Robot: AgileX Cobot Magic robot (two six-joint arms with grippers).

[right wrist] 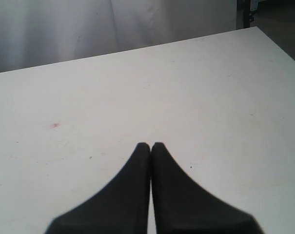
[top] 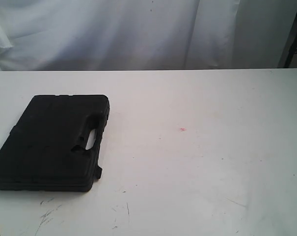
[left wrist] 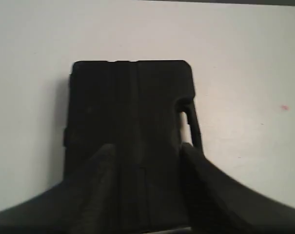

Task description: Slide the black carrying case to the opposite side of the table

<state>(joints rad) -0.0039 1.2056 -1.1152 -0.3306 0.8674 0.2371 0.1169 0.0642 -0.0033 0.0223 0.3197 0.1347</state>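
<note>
The black carrying case [top: 50, 142] lies flat on the left part of the white table [top: 197, 162], its handle slot [top: 91, 139] facing the middle. In the left wrist view the case [left wrist: 127, 107] fills the centre, and my left gripper [left wrist: 147, 148] hovers over its near end, open, with a finger to either side and nothing between them. My right gripper [right wrist: 150, 145] is shut on nothing, over bare table [right wrist: 137, 87]. Neither gripper shows in the exterior view.
A small red mark [top: 182, 129] sits near the table's middle, to the right of the case. Dark scuffs [top: 47, 214] mark the front left. A white curtain [top: 138, 29] hangs behind the far edge, and a dark stand [top: 293, 44] rises at the back right.
</note>
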